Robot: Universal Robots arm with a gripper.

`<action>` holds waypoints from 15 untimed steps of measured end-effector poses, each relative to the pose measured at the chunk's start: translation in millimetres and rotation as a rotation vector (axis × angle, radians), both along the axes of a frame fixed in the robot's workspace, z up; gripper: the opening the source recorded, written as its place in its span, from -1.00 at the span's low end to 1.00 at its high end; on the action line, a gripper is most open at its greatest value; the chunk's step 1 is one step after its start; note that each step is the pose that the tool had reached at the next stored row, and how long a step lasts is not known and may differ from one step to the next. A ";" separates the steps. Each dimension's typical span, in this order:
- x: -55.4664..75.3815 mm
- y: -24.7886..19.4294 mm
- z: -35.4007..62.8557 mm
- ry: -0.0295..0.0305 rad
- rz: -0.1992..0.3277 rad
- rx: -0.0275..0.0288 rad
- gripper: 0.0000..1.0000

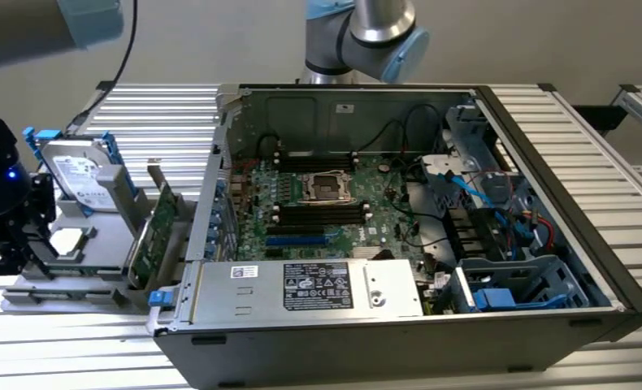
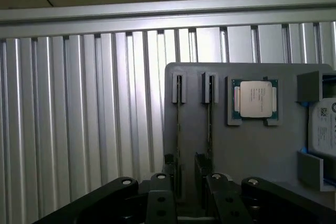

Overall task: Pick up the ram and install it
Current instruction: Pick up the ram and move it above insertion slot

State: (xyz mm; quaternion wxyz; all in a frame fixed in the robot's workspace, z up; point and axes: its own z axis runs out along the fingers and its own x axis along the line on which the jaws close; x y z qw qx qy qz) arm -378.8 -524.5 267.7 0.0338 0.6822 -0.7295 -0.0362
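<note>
On the grey holder [image 2: 252, 150], the ram [image 2: 178, 124] is standing on edge in a narrow slot, showing as a thin dark line in the wrist view. A second stick [image 2: 209, 124] is standing parallel just beside it, on the side nearer the processor [image 2: 255, 99]. Both sticks are running from small grey clips toward the gripper [image 2: 187, 184], which is hovering over their near ends. Its black fingers [image 2: 160, 195] are standing apart with a gap between them and are not clamping either stick; whether a finger is touching one I cannot tell. The processor is sitting flat in its own grey cradle, and past it a hard drive [image 2: 323, 127] is resting between blue-trimmed brackets. The holder is lying on the ribbed aluminium table [image 2: 79, 119]. Seen from the exterior view, the holder is sitting to the exterior view's left of the open computer case [image 1: 560, 203], and a green expansion card [image 1: 156, 234] is leaning between the hard drive and the case wall. Inside the case the motherboard [image 1: 378, 213] is lying flat, with black memory slots [image 1: 315, 213] near the processor socket [image 1: 329, 187], and a silver power supply [image 1: 310, 286] is sitting along the near edge. The arm [image 1: 365, 32] is rising behind the case.
</note>
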 end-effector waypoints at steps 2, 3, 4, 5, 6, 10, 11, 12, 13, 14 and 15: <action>0.3 -0.2 -3.6 0.0000 0.001 0.0000 -0.40; 0.4 -0.3 -5.6 0.0000 0.001 0.0000 -0.40; 0.5 -0.4 -7.4 0.0000 0.001 0.0000 -0.40; 0.6 -0.6 -9.3 -0.0001 0.002 0.0001 -0.40; 0.6 -0.7 -11.0 0.0000 0.003 0.0000 -0.40; 0.8 -1.2 -18.2 0.0001 0.007 0.0000 -0.40; 0.9 -1.4 -20.0 0.0000 0.008 0.0000 -0.40; 0.9 -1.5 -21.8 0.0001 0.009 0.0000 -0.40; 1.0 -1.6 -23.7 0.0000 0.010 0.0001 -0.40; 1.0 -1.7 -25.5 0.0000 0.011 0.0001 -0.40; 1.1 -1.9 -27.4 0.0000 0.012 0.0000 -0.40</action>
